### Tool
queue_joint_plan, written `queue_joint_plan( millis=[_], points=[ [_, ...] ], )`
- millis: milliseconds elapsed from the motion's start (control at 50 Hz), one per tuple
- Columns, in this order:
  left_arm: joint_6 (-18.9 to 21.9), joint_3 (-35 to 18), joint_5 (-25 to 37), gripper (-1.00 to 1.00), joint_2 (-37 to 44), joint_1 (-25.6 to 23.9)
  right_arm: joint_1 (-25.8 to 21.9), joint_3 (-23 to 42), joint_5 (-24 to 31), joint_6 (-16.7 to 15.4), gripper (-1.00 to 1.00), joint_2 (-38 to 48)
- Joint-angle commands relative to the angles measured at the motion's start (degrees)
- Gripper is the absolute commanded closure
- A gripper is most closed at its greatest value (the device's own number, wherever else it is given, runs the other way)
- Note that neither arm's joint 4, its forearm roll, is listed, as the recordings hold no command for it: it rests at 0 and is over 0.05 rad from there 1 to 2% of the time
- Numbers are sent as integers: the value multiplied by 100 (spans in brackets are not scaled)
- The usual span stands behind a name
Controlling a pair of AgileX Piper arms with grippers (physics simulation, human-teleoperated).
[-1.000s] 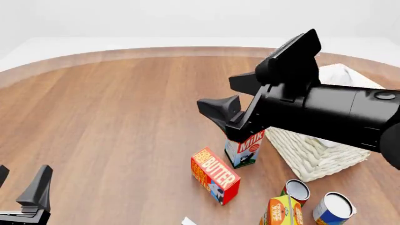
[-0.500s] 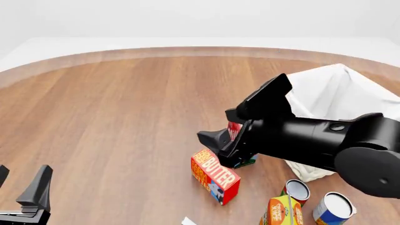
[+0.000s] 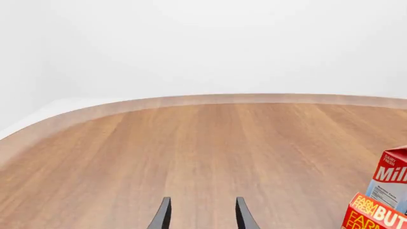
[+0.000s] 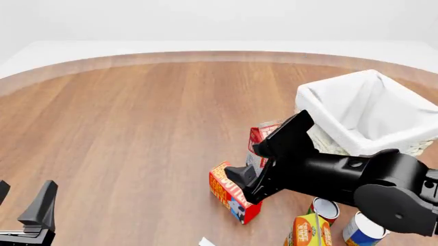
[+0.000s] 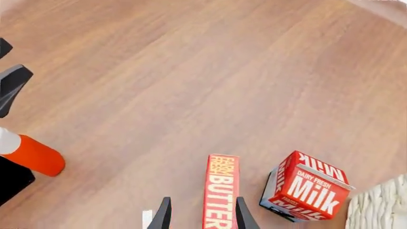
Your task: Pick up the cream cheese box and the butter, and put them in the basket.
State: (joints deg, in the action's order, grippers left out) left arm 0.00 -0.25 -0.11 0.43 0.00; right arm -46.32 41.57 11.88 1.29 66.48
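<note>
My right gripper (image 5: 200, 214) is spread open, one finger on each side of the butter (image 5: 221, 198). From the wrist the red box runs lengthwise between the tips, not yet pinched as far as I can tell. In the front view the same gripper (image 4: 255, 171) hangs low over the butter (image 4: 229, 192), which lies on the wood near the middle of the table.

Just to the right of it, the milk carton (image 4: 257, 138) stands upright, close enough to mind. Farther right, the basket (image 4: 362, 110) sits with its white lining showing.

Near right edge: two cans (image 4: 324, 209) and an orange carton (image 4: 309, 230). No box I can call the cream cheese with any confidence.

My left gripper (image 4: 27, 212) waits open at the near left corner, holding nothing.

Step in hand, as I judge it: the grasp on the butter. Next move calls for settling lower, closing squarely across its narrow width, then lifting clear of the milk before swinging right to the basket.
</note>
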Motion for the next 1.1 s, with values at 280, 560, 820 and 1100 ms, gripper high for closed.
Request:
queue_joint_plan(
  millis=[280, 560, 820, 1100],
  points=[
    [-1, 0, 0, -100, 0, -2, 178, -423, -200, 93, -100, 49],
    [0, 0, 0, -100, 0, 0, 192, -718, -690, 300, -100, 202],
    [0, 0, 0, -100, 0, 0, 192, -858, -800, 370, -100, 275],
    [0, 0, 0, -100, 1, -1, 250, -785, -726, 324, -100, 295]
  ],
)
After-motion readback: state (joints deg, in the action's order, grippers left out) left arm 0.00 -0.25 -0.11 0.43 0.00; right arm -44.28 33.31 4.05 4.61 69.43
